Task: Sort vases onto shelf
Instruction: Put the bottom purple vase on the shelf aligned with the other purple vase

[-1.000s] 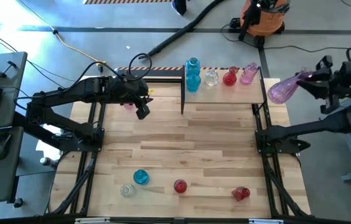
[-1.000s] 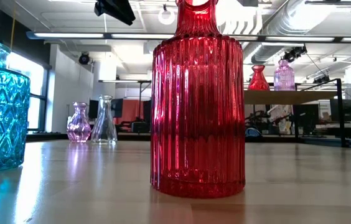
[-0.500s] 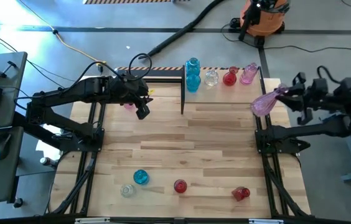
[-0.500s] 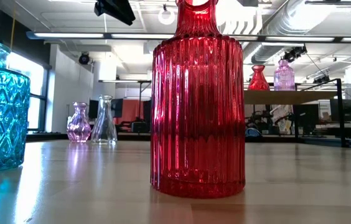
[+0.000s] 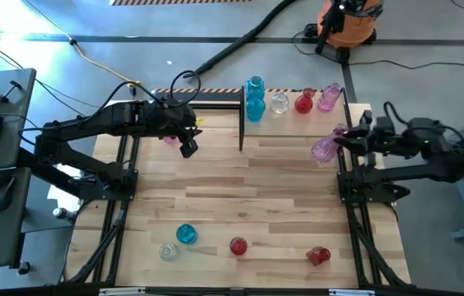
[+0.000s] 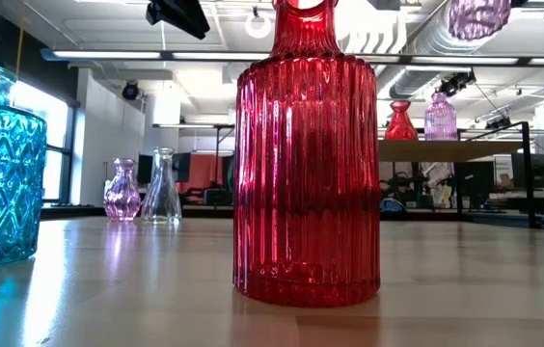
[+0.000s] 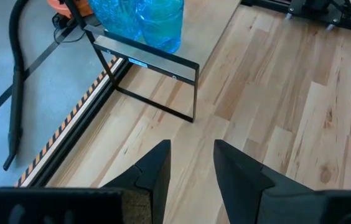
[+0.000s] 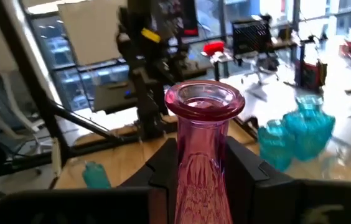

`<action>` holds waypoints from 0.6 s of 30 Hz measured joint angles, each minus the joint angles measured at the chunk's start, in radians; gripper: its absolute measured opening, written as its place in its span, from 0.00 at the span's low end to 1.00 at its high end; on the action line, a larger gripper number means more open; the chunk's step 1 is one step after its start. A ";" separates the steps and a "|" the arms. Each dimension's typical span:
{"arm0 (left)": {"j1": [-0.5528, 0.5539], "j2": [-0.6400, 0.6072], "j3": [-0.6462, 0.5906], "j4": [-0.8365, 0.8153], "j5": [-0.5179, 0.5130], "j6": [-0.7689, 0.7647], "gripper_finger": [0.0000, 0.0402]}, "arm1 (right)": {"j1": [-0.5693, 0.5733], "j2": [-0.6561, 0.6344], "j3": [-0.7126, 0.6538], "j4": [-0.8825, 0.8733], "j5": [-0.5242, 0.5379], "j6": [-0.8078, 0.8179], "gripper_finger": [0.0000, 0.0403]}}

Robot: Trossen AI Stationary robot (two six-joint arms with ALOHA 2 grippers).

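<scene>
Right end effector (image 5: 345,140) clamped on the neck of a pink vase (image 5: 325,149), held aloft just in front of the shelf (image 5: 298,121), body toward the table's middle, long axis tilted; left end effector (image 5: 187,148) open, empty, left of shelf.

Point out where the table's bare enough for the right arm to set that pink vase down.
Free: the wide middle of the table, between the shelf and the front vases. Right gripper carries the pink vase over its right edge. Crowded: shelf top and front row.
</scene>
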 joint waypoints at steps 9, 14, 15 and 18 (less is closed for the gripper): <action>0.000 0.000 0.000 0.000 0.000 0.000 0.28 | 0.000 0.000 -0.138 0.038 0.152 0.113 0.17; 0.000 0.000 0.000 0.000 0.000 0.001 0.28 | 0.000 0.001 -0.201 0.046 0.293 0.149 0.17; 0.000 0.000 0.000 0.000 0.000 0.001 0.28 | 0.000 0.001 -0.211 0.045 0.316 0.160 0.17; 0.000 0.000 0.000 0.000 0.000 0.001 0.28 | 0.000 0.001 -0.226 0.041 0.365 0.166 0.17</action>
